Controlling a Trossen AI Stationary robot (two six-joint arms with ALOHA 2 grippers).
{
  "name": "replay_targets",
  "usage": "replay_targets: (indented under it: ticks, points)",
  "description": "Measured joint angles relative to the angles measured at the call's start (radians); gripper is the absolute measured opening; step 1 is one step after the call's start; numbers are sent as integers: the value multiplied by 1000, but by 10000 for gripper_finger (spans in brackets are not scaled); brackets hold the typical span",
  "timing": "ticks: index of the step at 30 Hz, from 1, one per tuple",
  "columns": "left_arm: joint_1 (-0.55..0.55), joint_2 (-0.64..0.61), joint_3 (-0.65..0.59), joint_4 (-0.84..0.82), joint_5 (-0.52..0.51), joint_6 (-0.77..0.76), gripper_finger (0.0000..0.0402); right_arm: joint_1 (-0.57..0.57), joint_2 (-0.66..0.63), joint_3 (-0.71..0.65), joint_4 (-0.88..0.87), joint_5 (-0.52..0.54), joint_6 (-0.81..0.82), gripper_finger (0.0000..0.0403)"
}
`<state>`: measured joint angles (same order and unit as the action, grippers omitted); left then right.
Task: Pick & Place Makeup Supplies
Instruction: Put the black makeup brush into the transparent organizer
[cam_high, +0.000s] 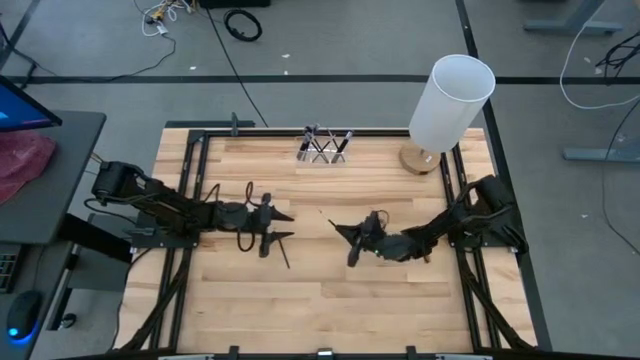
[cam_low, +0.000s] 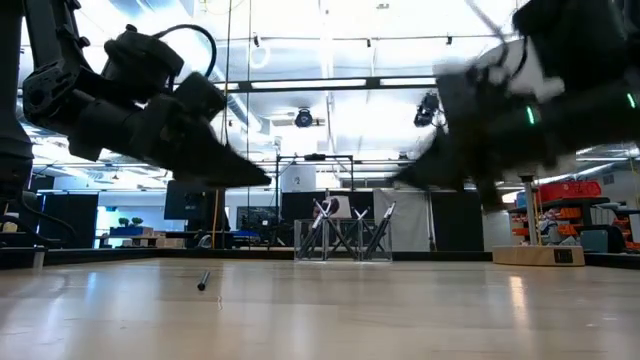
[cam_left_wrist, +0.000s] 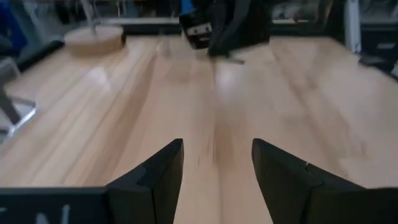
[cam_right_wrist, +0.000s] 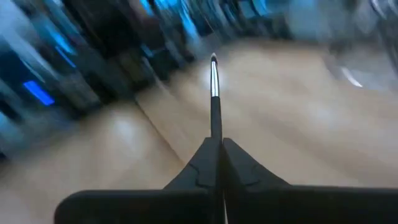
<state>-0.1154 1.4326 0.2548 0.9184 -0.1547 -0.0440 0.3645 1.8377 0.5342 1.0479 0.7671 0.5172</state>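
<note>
My right gripper (cam_high: 338, 228) hovers over the middle of the table, shut on a thin black makeup brush (cam_right_wrist: 214, 93) with a silvery ferrule. My left gripper (cam_high: 283, 225) is open and empty, just left of the table's middle and facing the right gripper; it also shows in its own wrist view (cam_left_wrist: 217, 165). A short dark stick (cam_high: 284, 252) lies flat on the wood just near of the left gripper and also shows in the low view (cam_low: 203, 282). Several more brushes stand in the small clear holder (cam_high: 323, 148) at the far edge. My right gripper pinches the brush's black handle (cam_right_wrist: 216, 127) between its two shut fingers. The brush runs along the fingers and sticks out ahead of the fingertips, with the ferrule (cam_right_wrist: 214, 79) and the small tip foremost. It is lifted clear of the table.
A tall white cylinder (cam_high: 452, 100) stands on a round wooden base (cam_high: 420, 160) at the far right corner. A black metal frame (cam_high: 190, 180) borders the table. Bare wood (cam_high: 320, 300) lies near of both grippers.
</note>
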Motion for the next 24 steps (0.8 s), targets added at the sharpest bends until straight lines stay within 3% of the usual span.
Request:
replay_targets:
  ticks: [3, 7, 14, 20, 24]
  points:
    - [0, 0, 0, 64, 27, 24, 195, -1, 3, 9, 245, -35, -153, 2]
    - [0, 4, 0, 183, 66, 62, 195, -17, 10, 77, 319, -139, -305, 2]
    - [0, 7, 0, 393, 91, 91, 195, -55, 13, 248, 150, -297, -401, 2]
    - [0, 7, 1, 472, 165, 90, 190, -65, 13, 309, 32, -317, -424, 4]
    - [0, 7, 1, 479, 177, 80, 166, -65, 13, 309, 21, -318, -421, 5]
